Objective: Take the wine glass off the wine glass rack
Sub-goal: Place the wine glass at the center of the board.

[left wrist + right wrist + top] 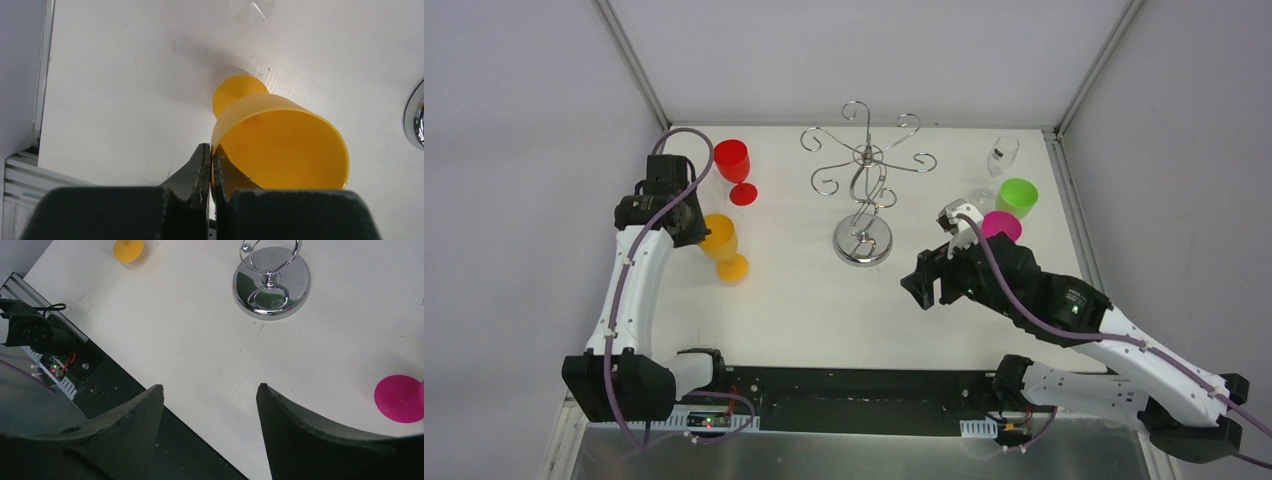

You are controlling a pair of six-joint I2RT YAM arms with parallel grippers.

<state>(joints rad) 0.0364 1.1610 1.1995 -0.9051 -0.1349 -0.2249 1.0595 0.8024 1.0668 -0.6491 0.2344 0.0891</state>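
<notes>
Clamping left end effector (210, 150) on the rim of orange wine glass (270, 115), left of wine glass rack (862, 243) and off its arms, holding right end effector (209, 390) spread apart right of the rack, risking a thin-rim slip tipping it into red glass (734, 165) nearby.

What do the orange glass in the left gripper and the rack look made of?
Orange wine glass: likely plastic, evenly coloured with a dull sheen and thin rim, no glassy sparkle. Wine glass rack: metal, polished chrome by the look; its round base mirrors the wire stem above.
</notes>
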